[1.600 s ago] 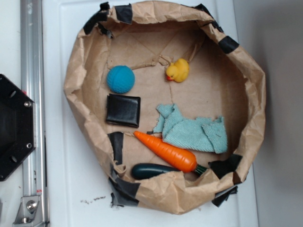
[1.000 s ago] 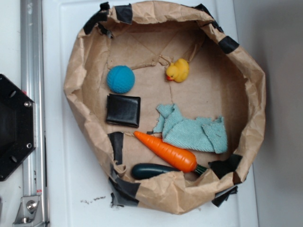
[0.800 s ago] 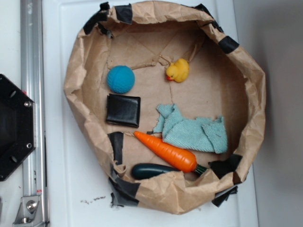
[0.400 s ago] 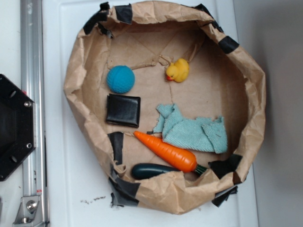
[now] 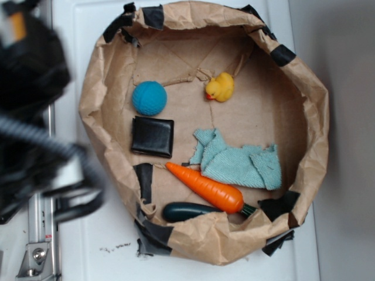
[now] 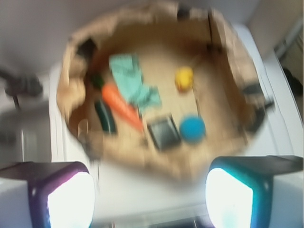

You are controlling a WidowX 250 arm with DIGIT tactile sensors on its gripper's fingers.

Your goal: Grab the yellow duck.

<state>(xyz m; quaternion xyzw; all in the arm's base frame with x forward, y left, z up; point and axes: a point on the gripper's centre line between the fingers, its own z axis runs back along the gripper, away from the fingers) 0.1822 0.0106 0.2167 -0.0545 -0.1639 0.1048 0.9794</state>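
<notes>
the yellow duck (image 5: 221, 88) sits upright on the floor of a crumpled brown paper basin (image 5: 99, 88), toward its far side in the exterior view, well apart from the robot arm (image 5: 35, 117), which shows only as a dark motion-blurred mass over the left edge of the white worktop (image 5: 88, 234). left of the duck lies a teal ball (image 5: 149, 98), and just below the ball a flat black square pad (image 5: 153, 137). a pale teal cloth (image 5: 237, 161) is bunched near the middle of the basin, with an orange carrot (image 5: 205, 187) lying slantwise along its lower edge and a dark green vegetable (image 5: 187, 211) tucked against the near wall. strips of black tape (image 5: 153, 16) patch the basin's rim. in the blurred wrist view the duck (image 6: 184, 78) appears beyond the ball (image 6: 192, 129), and the hand (image 6: 149, 194) shows two fingertips (image 6: 69, 199) set wide apart at the bottom corners, spread and holding nothing.
</notes>
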